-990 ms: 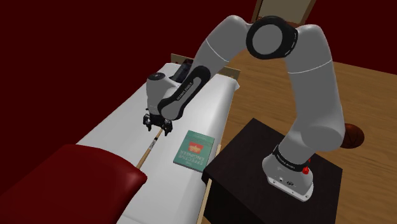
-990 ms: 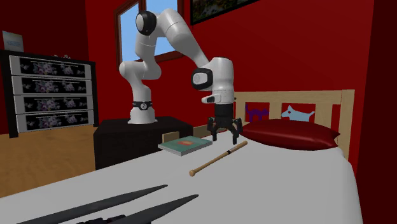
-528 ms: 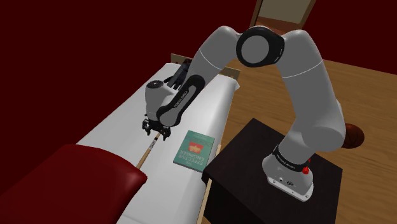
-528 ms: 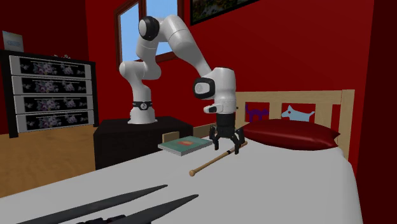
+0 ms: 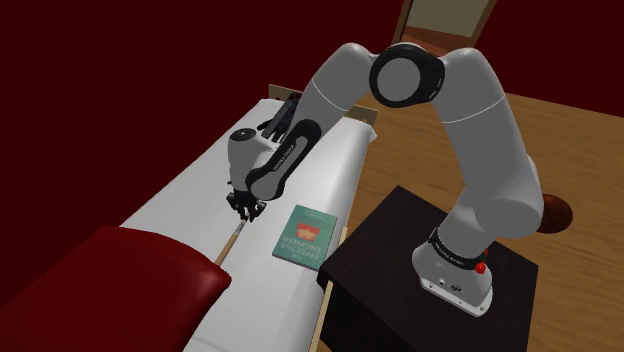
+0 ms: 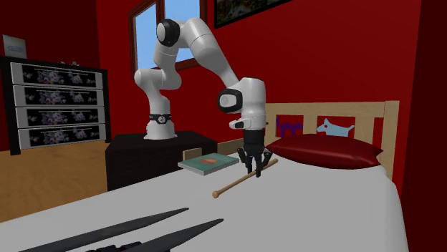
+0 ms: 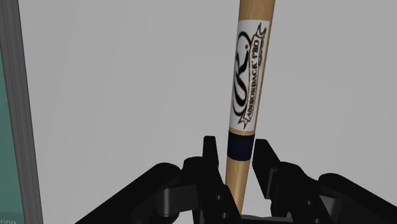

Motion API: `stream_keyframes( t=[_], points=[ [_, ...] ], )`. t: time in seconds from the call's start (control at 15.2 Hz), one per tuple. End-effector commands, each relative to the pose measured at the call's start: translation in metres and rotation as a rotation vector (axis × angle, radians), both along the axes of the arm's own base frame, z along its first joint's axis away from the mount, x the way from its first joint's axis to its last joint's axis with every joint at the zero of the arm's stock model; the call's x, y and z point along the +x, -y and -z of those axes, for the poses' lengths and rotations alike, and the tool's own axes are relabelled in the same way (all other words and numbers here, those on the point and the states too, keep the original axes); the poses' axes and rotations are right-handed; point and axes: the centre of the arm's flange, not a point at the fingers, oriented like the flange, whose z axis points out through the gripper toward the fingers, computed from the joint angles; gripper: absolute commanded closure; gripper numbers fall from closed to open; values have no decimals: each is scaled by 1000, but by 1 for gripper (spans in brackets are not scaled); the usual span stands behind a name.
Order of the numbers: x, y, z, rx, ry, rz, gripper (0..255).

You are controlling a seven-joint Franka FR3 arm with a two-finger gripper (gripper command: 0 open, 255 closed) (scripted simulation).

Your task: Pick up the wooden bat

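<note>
Where the wrist view looks down past the jaws, they are open around the bat. One black tip stands on each side of the pale wooden shaft at a dark blue band, just short of a white label with black lettering. The bat lies flat on the white sheet of the bed, and the grey edge of a book shows off to one side.

From the shoulder view, the bat runs lengthwise along the bed, close to the long edge that faces the stand. One end nearly reaches the red pillow. The green book lies flat just beside the bat, between it and that same edge. The white arm rises from the black stand, arches over the edge and points its wrist down at the bat. An orange ball sits on the wooden floor beyond the stand.

In the second exterior view, the bat has its knobbed thin end towards the foot of the bed, and the jaws come straight down onto its thicker half. The book rests at the bed's edge next to the stand. The pillow lies against the wooden headboard. A black chest of drawers stands farther off against the red wall.
</note>
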Motion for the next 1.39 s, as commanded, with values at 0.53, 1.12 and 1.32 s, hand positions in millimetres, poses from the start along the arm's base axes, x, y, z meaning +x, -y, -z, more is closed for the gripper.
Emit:
stream_keyframes(
  t=[0.53,1.12,1.32],
  points=[
    [2,0,-25,9,12,1,255],
    [2,0,-72,9,12,1,255],
    [2,0,-78,9,12,1,255]
  ],
)
